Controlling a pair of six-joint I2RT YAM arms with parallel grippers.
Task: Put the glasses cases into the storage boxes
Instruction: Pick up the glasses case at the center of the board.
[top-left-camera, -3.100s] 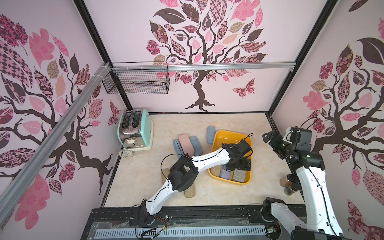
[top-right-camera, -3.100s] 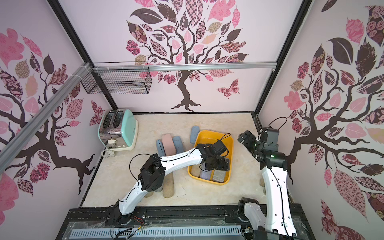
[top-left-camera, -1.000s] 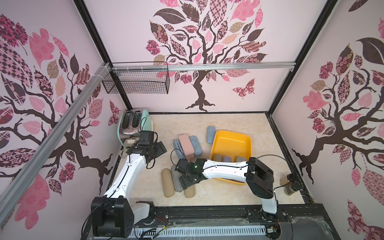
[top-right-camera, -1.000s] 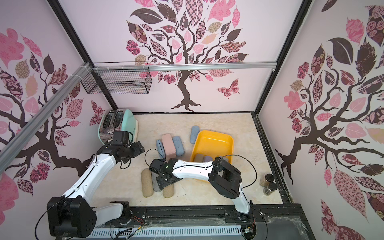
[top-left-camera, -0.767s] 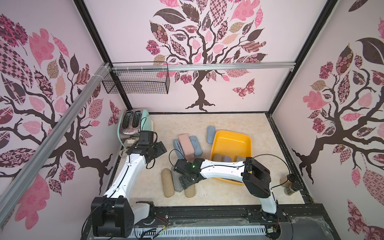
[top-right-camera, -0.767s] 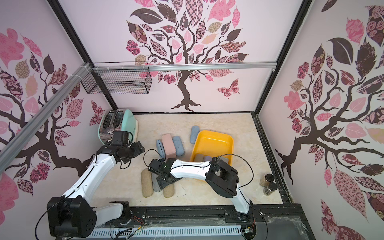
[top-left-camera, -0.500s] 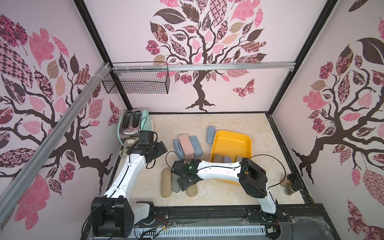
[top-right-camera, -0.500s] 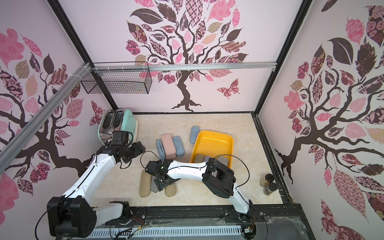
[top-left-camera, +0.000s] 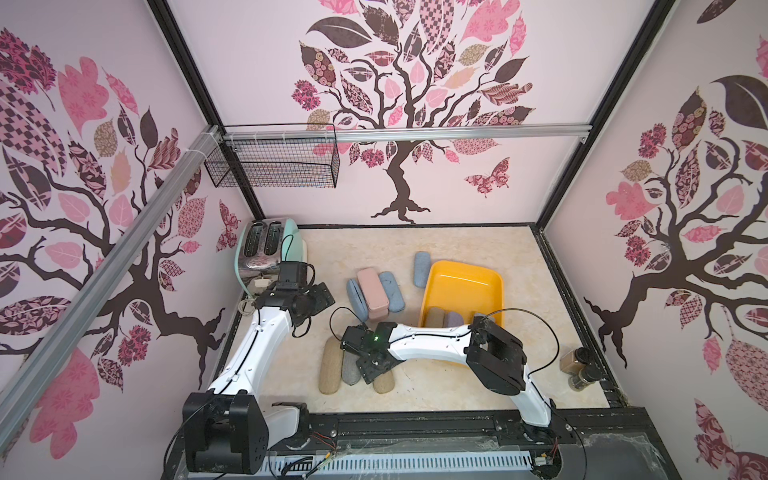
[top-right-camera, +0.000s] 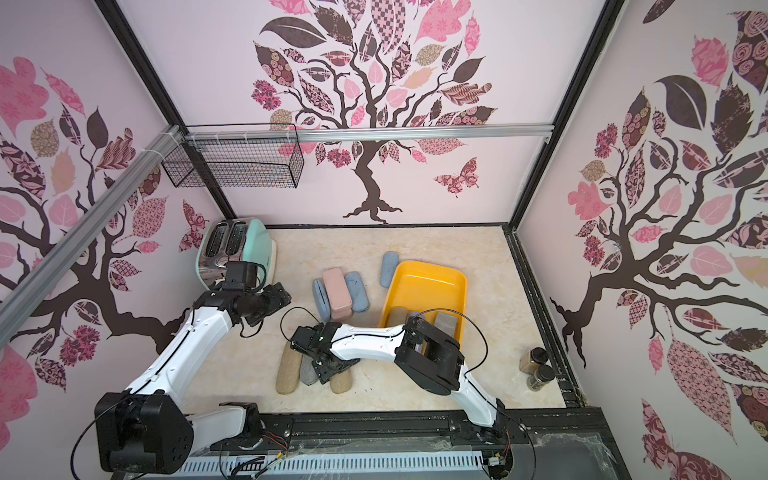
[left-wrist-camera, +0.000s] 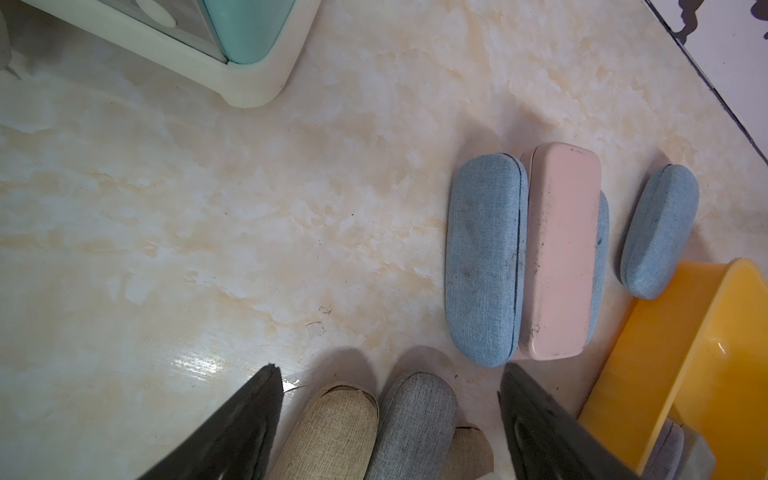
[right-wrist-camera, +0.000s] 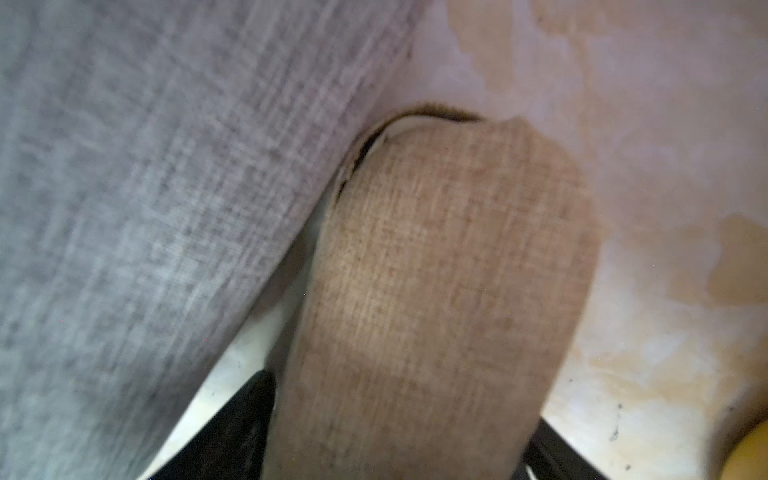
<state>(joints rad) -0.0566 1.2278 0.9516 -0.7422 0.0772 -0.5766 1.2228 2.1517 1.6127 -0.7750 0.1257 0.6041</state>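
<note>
Checked right claw (right-wrist-camera: 399, 424): set low astride tan case (right-wrist-camera: 449, 270), fingers (right-wrist-camera: 232, 436) along both long sides; cannot tell whether clamped tight or merely resting alongside. Judged the case light, stiff-shelled under coarse woven cloth, so little slip expected; best taken across the narrow width near mid-length, not at a rounded end, for fear of tipping. Found grey case (top-left-camera: 351, 368) lying against it just beside the claw, second tan case (top-left-camera: 329, 365) next beyond. Found yellow tub (top-left-camera: 465, 276) near, back along the claw's own arm, its near end under that arm. Checked left claw (left-wrist-camera: 388, 370): released, nothing between its fingers, well apart from right claw, held above bare surface (left-wrist-camera: 208, 208). Counted on surface: two tan, one grey, three blue cases (top-left-camera: 392, 291), one pink case (top-left-camera: 372, 289). Counted in tub: one tan, one lavender, one grey showing; more possibly hidden by the arm. Counted tubs: one.
</note>
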